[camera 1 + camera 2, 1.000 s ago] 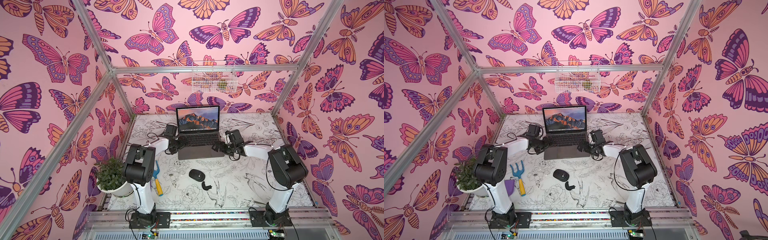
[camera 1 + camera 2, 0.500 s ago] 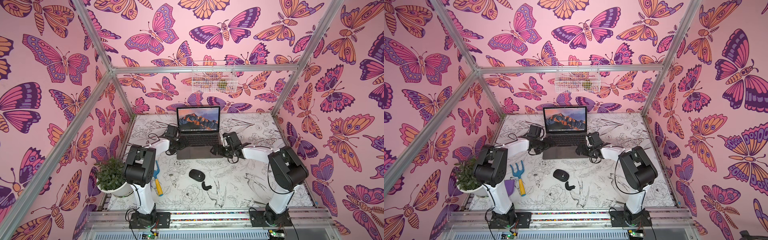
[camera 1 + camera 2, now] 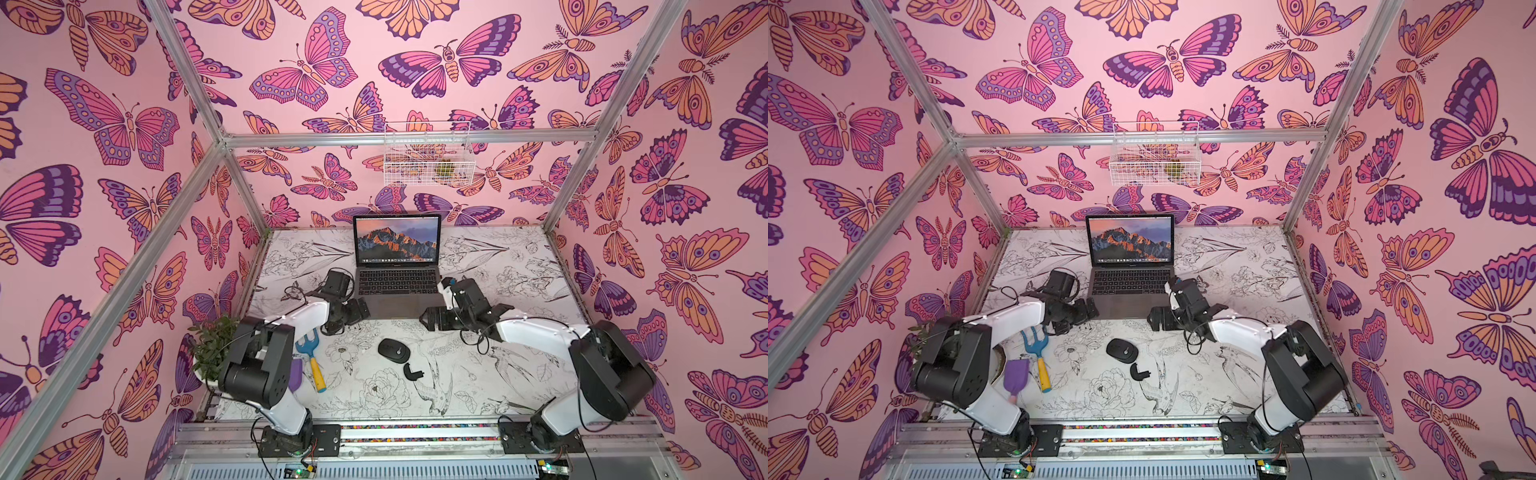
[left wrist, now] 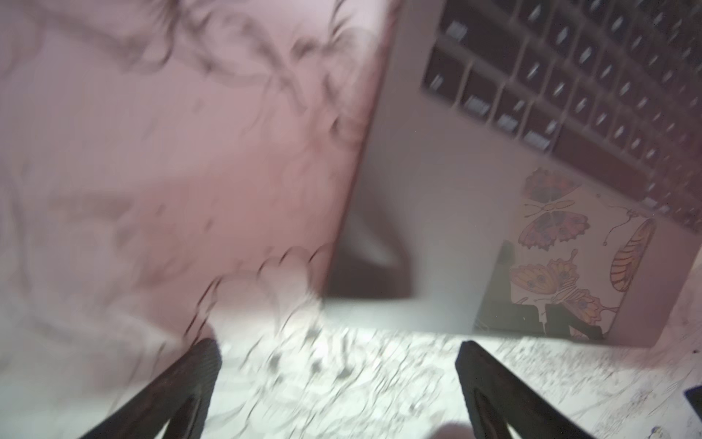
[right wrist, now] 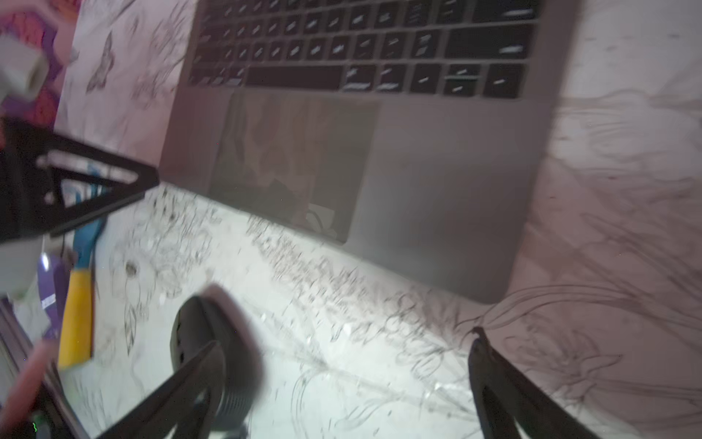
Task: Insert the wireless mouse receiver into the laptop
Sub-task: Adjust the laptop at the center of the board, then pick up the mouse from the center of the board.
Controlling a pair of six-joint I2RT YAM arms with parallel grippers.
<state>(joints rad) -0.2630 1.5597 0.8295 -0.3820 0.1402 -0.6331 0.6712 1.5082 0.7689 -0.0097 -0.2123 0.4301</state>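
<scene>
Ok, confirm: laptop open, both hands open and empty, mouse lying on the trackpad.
No: the mouse lies on the table in front of the laptop, not on the trackpad, as both top views show. Laptop open, left hand and right hand open and empty.

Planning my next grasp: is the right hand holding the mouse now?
No: in a top view the right hand hangs open and empty, and the mouse lies on the table apart from it.
</scene>
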